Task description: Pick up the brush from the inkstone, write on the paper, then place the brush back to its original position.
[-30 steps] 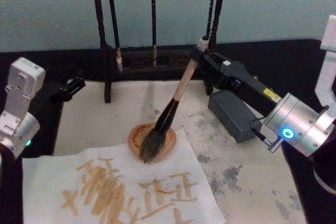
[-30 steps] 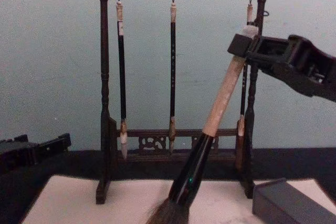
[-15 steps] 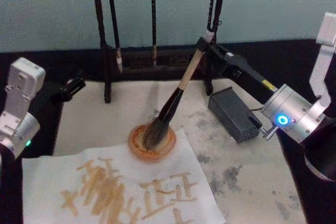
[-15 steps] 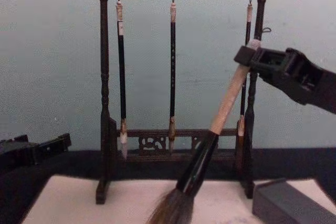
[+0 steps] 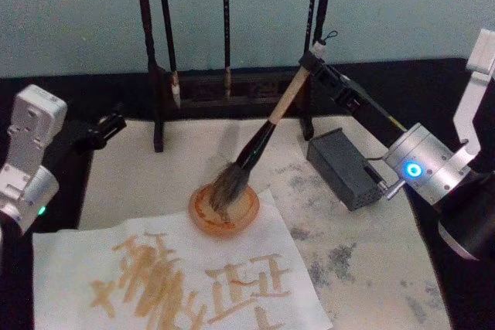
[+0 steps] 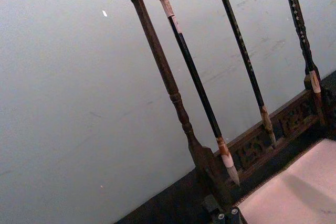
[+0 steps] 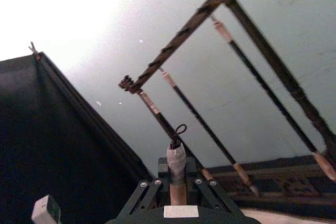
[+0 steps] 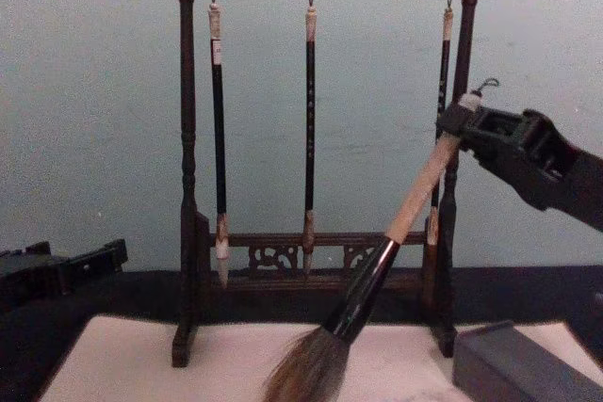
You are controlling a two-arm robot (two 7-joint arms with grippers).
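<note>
1. Since a second ago the brush [image 5: 259,144] has been swung back and right, its hair now resting in the small orange dish [image 5: 224,210].
2. It is clenched near its top by the right gripper [image 5: 309,61], leaning over the paper [image 5: 178,284].
3. Writing already shows on the paper; return to the inkstone [image 5: 344,168] remains.
4. The writing is seen from the head camera, not the chest.
5. The left gripper [image 5: 108,125] is parked; it is open.

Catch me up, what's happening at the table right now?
The right hand grips the big brush near its top, tilted, with the hairs down in a small orange dish. The white paper in front already carries brown characters. A grey box lies to the right. The left hand rests idle at the left.
</note>
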